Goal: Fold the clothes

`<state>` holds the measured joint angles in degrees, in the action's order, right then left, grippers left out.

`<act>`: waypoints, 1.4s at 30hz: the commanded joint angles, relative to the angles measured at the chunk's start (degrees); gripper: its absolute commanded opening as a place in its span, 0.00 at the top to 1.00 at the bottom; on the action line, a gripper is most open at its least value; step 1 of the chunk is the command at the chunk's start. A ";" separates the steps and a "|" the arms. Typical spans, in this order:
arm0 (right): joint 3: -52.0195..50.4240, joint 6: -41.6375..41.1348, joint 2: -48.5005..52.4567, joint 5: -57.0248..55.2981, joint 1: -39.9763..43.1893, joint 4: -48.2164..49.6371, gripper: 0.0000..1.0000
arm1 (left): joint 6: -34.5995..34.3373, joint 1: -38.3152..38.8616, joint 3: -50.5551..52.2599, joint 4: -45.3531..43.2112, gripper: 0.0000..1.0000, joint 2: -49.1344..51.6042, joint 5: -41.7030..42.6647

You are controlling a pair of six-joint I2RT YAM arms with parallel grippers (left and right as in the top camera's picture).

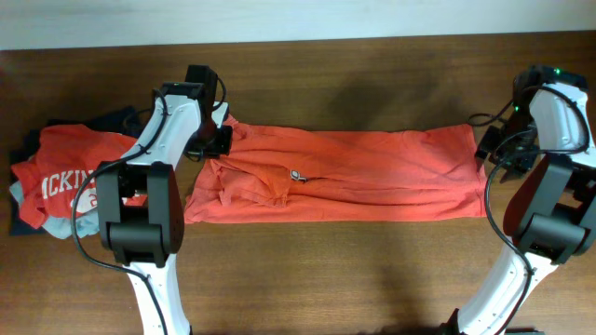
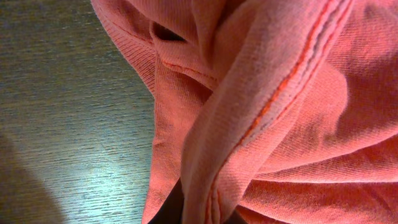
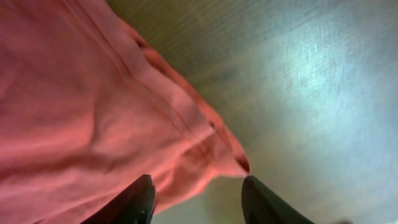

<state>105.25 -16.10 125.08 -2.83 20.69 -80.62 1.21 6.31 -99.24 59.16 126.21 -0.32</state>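
The clothes (image 1: 372, 172) are one orange-red T-shirt lying in a long folded band across the middle of the table, with a small grey emblem showing near its left part. My left gripper (image 1: 212, 140) is at the shirt's far left corner. In the left wrist view it (image 2: 199, 214) is shut on a bunched ridge of the clothes (image 2: 298, 93), and the cloth hides most of the fingers. My right gripper (image 1: 486, 149) is at the shirt's right end. It (image 3: 199, 198) stands open there, and a corner of the clothes (image 3: 74, 112) hangs loose between and above the dark fingertips (image 3: 144, 198).
A pile of folded garments sits at the table's left end: a red shirt with white print (image 1: 60, 177) over pale blue (image 1: 56, 226) and navy (image 1: 23, 223) pieces. Both arm bases stand at the near edge. Bare wood table (image 1: 372, 270) runs in front of the shirt.
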 commanded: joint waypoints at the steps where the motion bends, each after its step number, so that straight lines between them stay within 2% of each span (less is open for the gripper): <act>1: 0.76 8.37 -1.60 8.46 0.28 4.09 0.66 | -0.59 -0.09 -1.22 0.13 0.87 -2.27 0.70; 3: 0.76 17.66 -1.60 21.81 0.28 7.02 0.66 | -0.61 -0.09 -1.22 0.52 0.84 -2.38 2.08; 5: 0.76 20.26 -1.60 28.37 0.28 9.49 0.62 | -0.59 -0.09 -1.22 0.72 0.82 -2.38 2.05; 6: 0.76 18.34 -1.57 27.98 0.24 11.13 0.62 | -0.61 -0.09 -1.22 0.76 0.81 -2.38 2.08; 8: 0.76 15.93 -1.36 27.19 0.11 13.20 0.69 | -0.61 -0.09 -1.22 1.01 0.80 -2.38 2.08; 11: 0.74 14.95 -0.17 24.85 -0.68 15.10 0.73 | -0.59 -0.09 -1.22 1.16 0.80 -2.38 2.08; 14: 0.70 12.85 2.14 20.76 -2.01 16.44 0.90 | -0.61 -0.09 -1.22 1.14 0.80 -2.38 2.08; 15: 0.70 12.31 2.95 20.55 -2.34 16.83 0.91 | -0.61 -0.09 -1.22 1.14 0.80 -2.38 2.08; 23: 0.68 8.02 10.05 18.51 -5.31 22.88 0.94 | -0.61 -0.09 -1.22 1.64 0.80 -2.38 2.05; 28: 0.68 2.40 12.48 12.52 -4.98 28.61 0.94 | -0.59 -0.09 -1.22 2.64 0.80 -2.38 2.03; 34: 0.68 -2.08 12.68 12.68 -2.69 34.71 0.93 | -0.59 -0.09 -1.22 3.69 0.80 -2.38 2.01; 37: 0.68 -2.19 12.68 12.68 -1.33 34.99 0.94 | -0.59 -0.09 -1.22 3.80 0.79 -2.38 2.01; 39: 0.68 -2.19 12.68 12.68 -0.59 34.36 0.94 | -0.59 -0.09 -1.22 4.04 0.73 -2.38 2.01; 42: 0.85 1.36 12.46 16.28 0.81 32.85 0.96 | -0.59 -0.11 -1.79 5.25 0.70 -3.15 1.99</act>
<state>106.13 -16.88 134.82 14.39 19.29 -46.52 0.78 6.31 -99.33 63.66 126.21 1.08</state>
